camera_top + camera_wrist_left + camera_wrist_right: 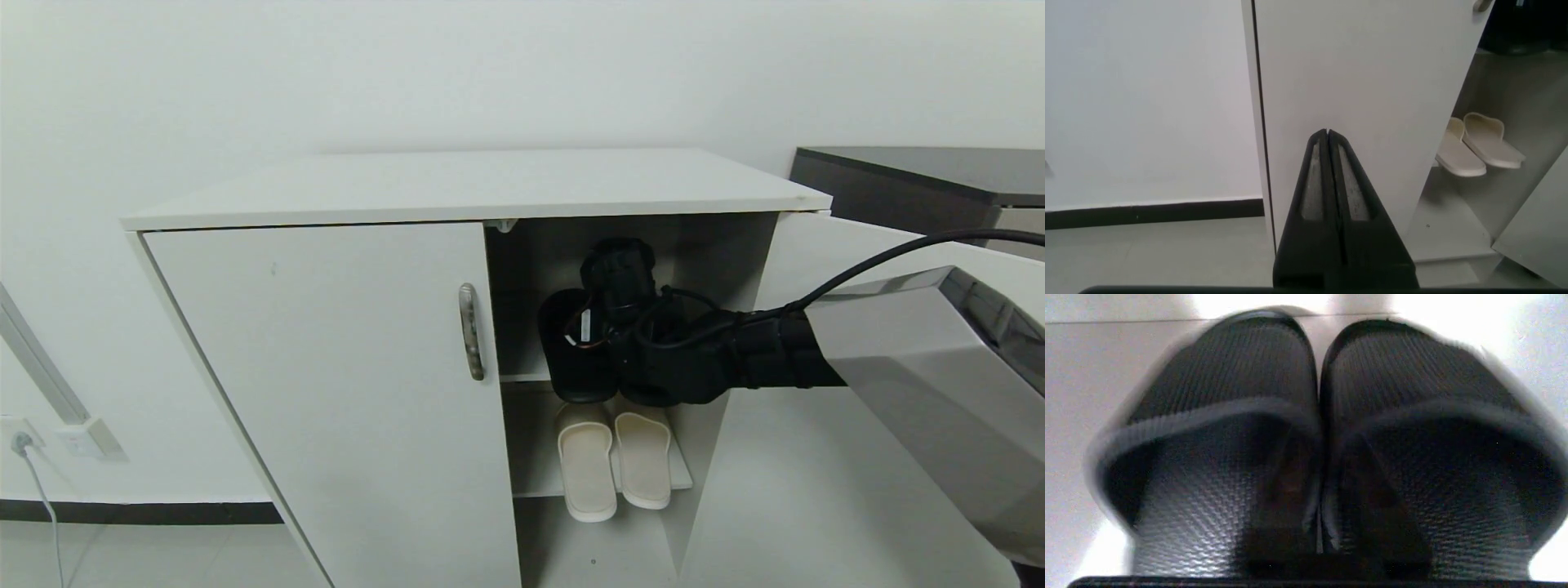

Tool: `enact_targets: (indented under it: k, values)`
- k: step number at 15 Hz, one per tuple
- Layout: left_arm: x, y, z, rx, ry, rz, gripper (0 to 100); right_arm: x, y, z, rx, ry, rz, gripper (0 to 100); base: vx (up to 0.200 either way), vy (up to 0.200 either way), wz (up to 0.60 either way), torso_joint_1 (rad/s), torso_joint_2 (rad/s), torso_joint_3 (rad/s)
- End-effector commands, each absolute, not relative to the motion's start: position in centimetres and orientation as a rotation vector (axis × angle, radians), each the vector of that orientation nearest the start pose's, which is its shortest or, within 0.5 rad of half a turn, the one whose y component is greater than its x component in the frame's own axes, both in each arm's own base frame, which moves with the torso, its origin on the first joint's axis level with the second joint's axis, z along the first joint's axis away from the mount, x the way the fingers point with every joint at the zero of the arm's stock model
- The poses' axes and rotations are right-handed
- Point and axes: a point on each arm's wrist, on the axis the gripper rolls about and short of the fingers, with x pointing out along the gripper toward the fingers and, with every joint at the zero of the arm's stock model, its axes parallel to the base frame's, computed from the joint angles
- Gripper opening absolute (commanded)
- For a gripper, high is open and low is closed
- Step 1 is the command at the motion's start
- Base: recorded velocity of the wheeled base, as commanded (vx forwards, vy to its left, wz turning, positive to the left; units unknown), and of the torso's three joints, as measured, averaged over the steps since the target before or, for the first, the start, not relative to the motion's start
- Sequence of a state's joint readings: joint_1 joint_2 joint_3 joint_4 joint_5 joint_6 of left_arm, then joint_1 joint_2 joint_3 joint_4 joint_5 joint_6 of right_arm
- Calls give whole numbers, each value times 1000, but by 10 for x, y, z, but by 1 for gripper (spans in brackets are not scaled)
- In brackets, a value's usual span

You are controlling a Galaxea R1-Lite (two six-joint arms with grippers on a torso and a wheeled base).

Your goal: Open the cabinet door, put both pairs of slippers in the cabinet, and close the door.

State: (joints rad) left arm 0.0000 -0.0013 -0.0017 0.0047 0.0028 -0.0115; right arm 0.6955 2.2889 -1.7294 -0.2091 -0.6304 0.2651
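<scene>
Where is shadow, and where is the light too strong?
Head view: the shelf around the black slippers is shadowed, the cream slippers lit. Right wrist view: glare beyond the black slippers. Left wrist view: even light on the shut left claw.

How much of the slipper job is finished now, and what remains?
Done: the right cabinet door is open and the white slippers lie on the lower shelf. In hand: the right gripper holds the black slippers at the upper shelf. Remaining: release them, close the door.
</scene>
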Motion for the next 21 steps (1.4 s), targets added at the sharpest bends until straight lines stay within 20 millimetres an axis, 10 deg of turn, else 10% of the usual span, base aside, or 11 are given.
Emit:
enact_targets:
  k: [1, 11, 16, 21]
  values:
    - [-23, 0, 75, -12, 3, 3, 0, 362, 296, 172, 45, 280, 44, 100, 0, 0, 0, 0, 0, 0]
    - [-23, 0, 75, -12, 3, 3, 0, 251, 268, 202, 25, 290, 193, 100, 0, 0, 0, 0, 0, 0]
    - [-23, 0, 75, -12, 3, 3, 0, 183, 244, 180, 6, 280, 431, 100, 0, 0, 0, 0, 0, 0]
    - [-23, 0, 75, -12, 3, 3, 0, 171, 238, 164, -7, 220, 514, 100, 0, 0, 0, 0, 0, 0]
